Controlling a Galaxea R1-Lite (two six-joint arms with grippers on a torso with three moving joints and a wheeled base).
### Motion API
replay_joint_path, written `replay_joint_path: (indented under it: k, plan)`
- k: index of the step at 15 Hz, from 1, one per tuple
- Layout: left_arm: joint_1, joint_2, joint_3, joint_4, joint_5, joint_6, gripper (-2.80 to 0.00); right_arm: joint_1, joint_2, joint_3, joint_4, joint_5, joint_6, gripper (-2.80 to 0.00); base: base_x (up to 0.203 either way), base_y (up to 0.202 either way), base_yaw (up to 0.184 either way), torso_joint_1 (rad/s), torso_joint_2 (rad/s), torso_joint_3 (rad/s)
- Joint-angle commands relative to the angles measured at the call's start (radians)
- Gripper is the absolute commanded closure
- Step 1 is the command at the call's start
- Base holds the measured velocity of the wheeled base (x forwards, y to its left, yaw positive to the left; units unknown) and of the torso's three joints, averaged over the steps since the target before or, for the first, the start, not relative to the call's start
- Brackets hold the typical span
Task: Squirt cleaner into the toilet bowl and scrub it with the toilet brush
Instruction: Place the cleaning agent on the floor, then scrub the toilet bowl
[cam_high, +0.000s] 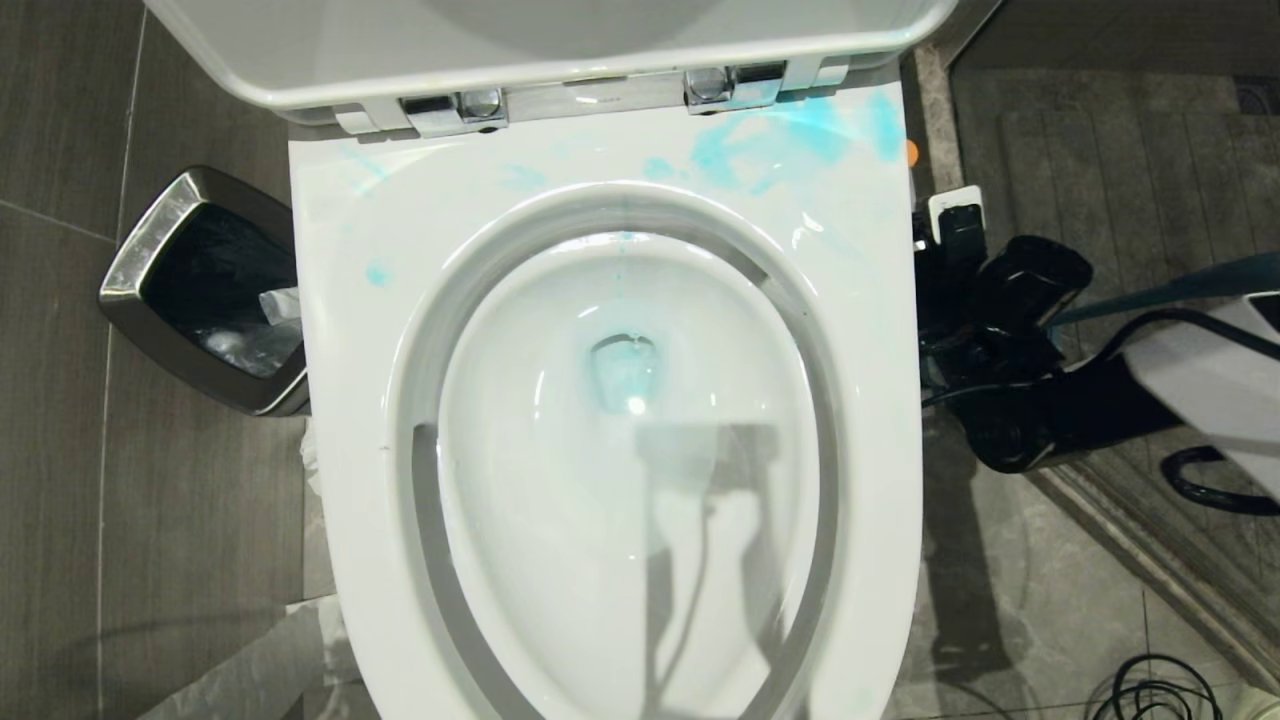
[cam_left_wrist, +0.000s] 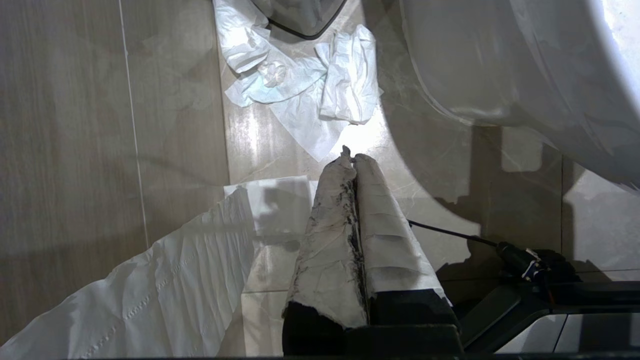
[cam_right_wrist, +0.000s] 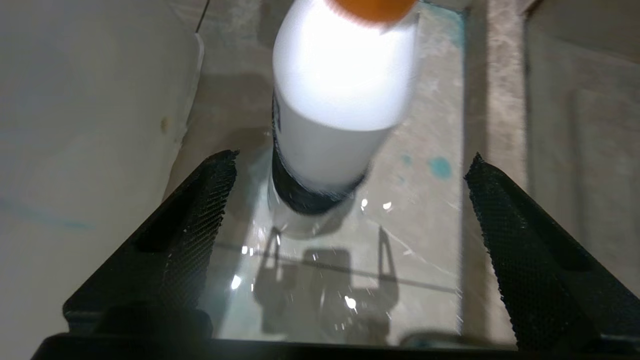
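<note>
The toilet bowl (cam_high: 560, 330) stands open, with blue cleaner in its water (cam_high: 622, 372) and blue smears on the rear of the seat (cam_high: 770, 140). The white cleaner bottle (cam_right_wrist: 340, 90), with an orange cap (cam_right_wrist: 372, 7) and a dark band low down, stands on the floor to the right of the toilet. My right gripper (cam_right_wrist: 351, 155) is open. Its black fingers (cam_right_wrist: 200, 210) stand wide on either side of the bottle, clear of it. In the head view the right arm (cam_high: 1010, 340) reaches down beside the toilet. My left gripper (cam_left_wrist: 351, 157) is shut and empty, low by the floor. The toilet brush is out of view.
A steel-rimmed waste bin (cam_high: 200, 290) stands to the left of the toilet. Crumpled tissue (cam_left_wrist: 305, 85) and a sheet of paper (cam_left_wrist: 150, 280) lie on the floor near the toilet base. A raised shower threshold (cam_high: 1140, 540) and coiled cables (cam_high: 1160, 695) are on the right.
</note>
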Motion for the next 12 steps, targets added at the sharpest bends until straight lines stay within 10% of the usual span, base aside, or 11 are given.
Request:
replay_joint_path:
  k: [1,12]
  plan:
    - [0.0,0.001,0.0,0.0,0.0,0.0,0.0,0.001,-0.222,0.205,-0.009,-0.015,-0.003,0.0,0.0,0.0,0.0,0.0,0.0,0.0]
    - [0.0,0.001,0.0,0.0,0.001,0.0,0.0,0.005,-0.519,0.636,0.0,-0.129,0.045,0.0,0.0,0.0,0.0,0.0,0.0,0.0]
